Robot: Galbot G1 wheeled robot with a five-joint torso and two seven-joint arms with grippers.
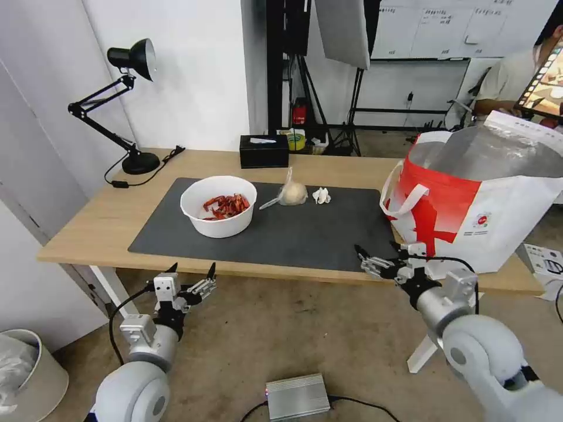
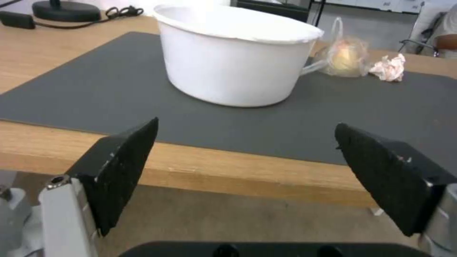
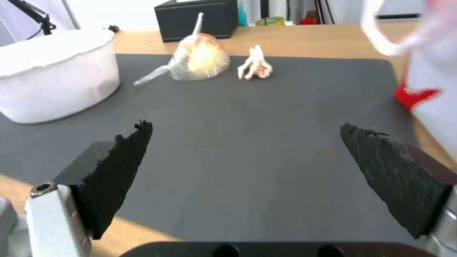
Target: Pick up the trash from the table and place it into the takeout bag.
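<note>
Trash on the mat (image 1: 305, 234): bowl (image 1: 219, 206) of red scraps, knotted bag (image 1: 291, 193), tissue (image 1: 321, 195). Nothing gripped yet.

The bowl sits straight ahead of our left end effector (image 1: 191, 279), beyond the counter (image 1: 94, 223) edge; that end effector hangs just short of the edge, fingers spread wide, empty. The bag and tissue lie ahead of our right end effector (image 1: 378, 258), farther out on the mat; its fingers are spread too, over the mat's near edge. The tote (image 1: 475, 193) stands just beside the right end effector, mouth open.

We judge the step to be the first reach. Keep the left end effector clear of the counter edge while advancing; take the bowl by its wall, level, so the scraps stay in.
</note>
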